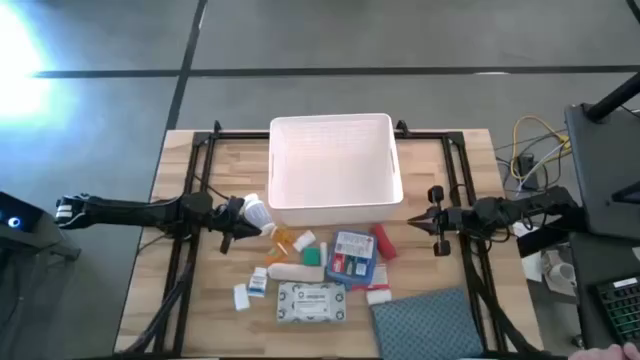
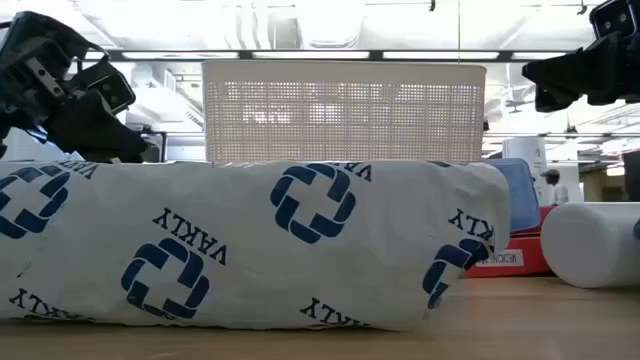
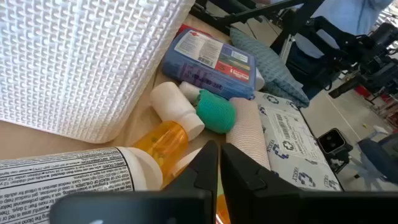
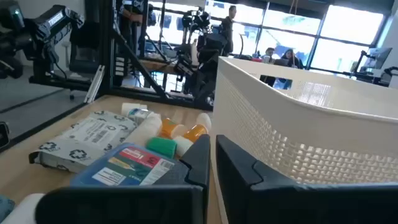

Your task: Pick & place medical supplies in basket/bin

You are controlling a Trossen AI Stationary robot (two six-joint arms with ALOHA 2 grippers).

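Note:
The white lattice basket (image 1: 335, 122) stands at the far middle of the table. In front of it lie the supplies: a white pill bottle (image 1: 256, 210), an orange vial (image 1: 283, 238), a white roll (image 1: 290, 270), a blue box (image 1: 352, 258), a red tube (image 1: 384, 242) and a white packet (image 1: 312, 303) with blue logos. My left gripper (image 1: 243, 218) is shut, low at the basket's near left corner, right beside the pill bottle (image 3: 68, 171). My right gripper (image 1: 415, 221) is shut and hovers off the basket's near right corner, holding nothing (image 4: 211, 162). My left gripper (image 3: 221, 165) has nothing between its shut fingers. The white pill bottle lies on its side close along the outer side of one finger (image 3: 205, 165). Whether they touch, I cannot tell.
A blue-grey textured cloth (image 1: 425, 325) lies at the near right corner. Small white-blue boxes (image 1: 258, 282) sit left of the packet. A teal-capped item (image 3: 216, 112) lies between vial and roll. Black rails run along both table sides. The packet (image 2: 240, 245) fills the low view.

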